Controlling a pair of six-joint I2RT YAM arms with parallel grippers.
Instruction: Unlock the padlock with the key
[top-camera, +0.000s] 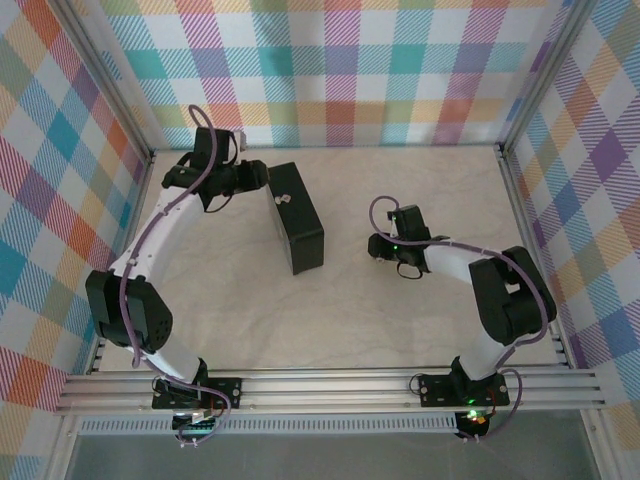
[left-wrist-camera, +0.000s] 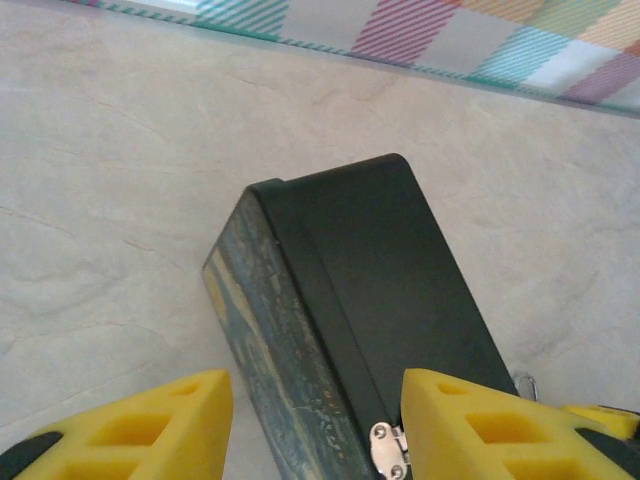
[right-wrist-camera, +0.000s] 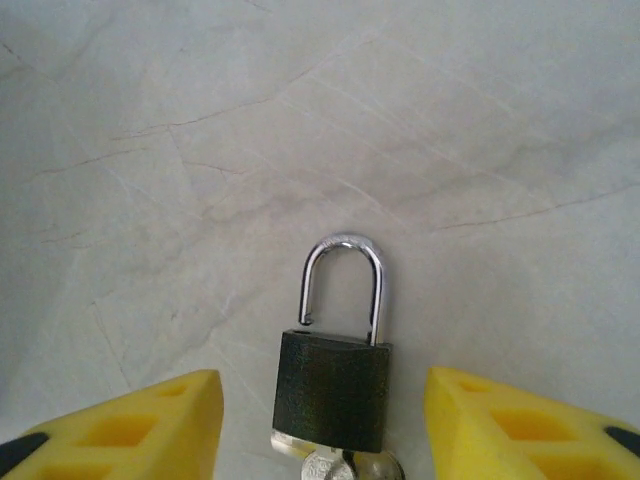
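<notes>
The small dark padlock lies flat on the pale table, its silvery shackle lifted out of the body on the left side. The key sticks out of the padlock's near end at the bottom edge. My right gripper is open, with its yellow fingers standing apart on either side of the padlock and a gap on both sides. My left gripper is part open, hovering by the far end of the black box. Its fingers are both clear of the box.
The black box with a blue-yellow painted side lies at the table's middle left, with a small silvery hinge on its edge. My right gripper hovers right of centre. Checked walls surround the table on three sides.
</notes>
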